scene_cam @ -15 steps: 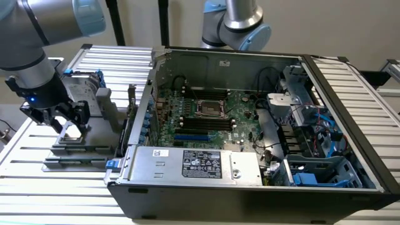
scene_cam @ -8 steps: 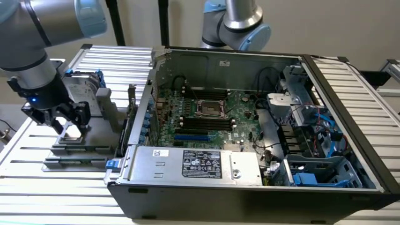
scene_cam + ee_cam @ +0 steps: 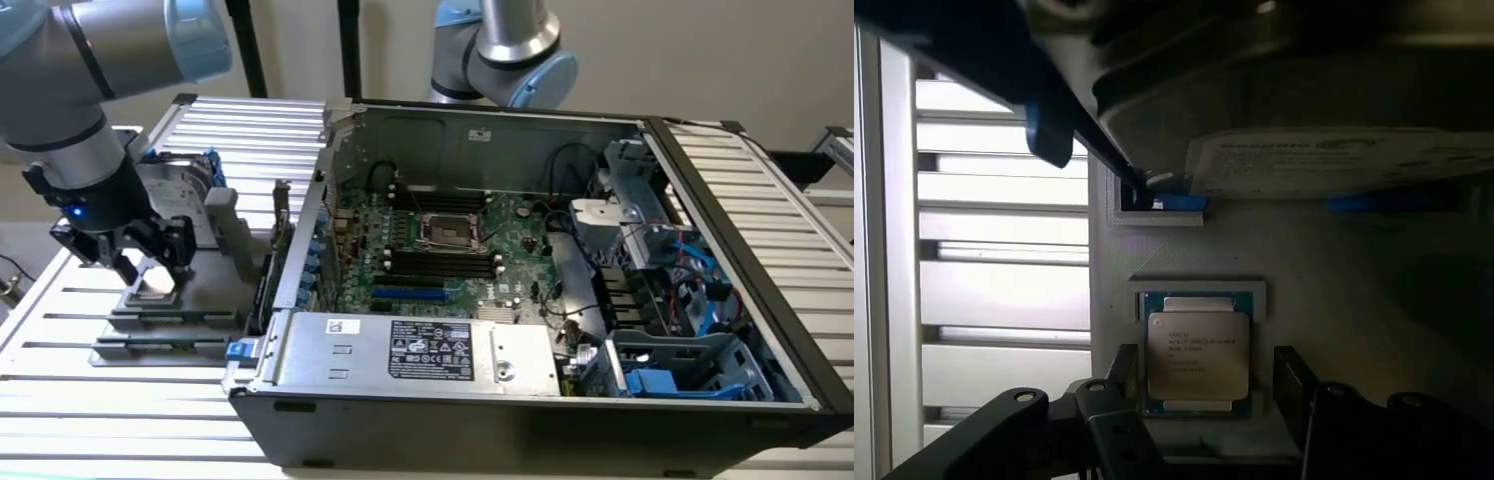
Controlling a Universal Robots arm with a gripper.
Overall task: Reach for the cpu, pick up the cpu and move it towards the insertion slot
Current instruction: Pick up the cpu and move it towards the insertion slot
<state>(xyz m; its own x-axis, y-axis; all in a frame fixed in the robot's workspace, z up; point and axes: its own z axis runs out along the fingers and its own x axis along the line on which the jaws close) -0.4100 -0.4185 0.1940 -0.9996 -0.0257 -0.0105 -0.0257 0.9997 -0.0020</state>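
The cpu, a small square chip with a silver top, lies flat in a recess of a grey holder on the exterior view's left. My gripper is open directly over it, one dark finger on each side of the chip with a gap to its edges. In the exterior view the gripper hangs low above the cpu. The insertion slot, a silver-framed socket on the green board, sits inside the open computer case to the right.
An upright silver hard drive with blue-edged bracket stands just behind the gripper. The case wall rises between holder and socket. Black memory slots lie beside the socket. A second arm stands behind the case. Slatted table all around.
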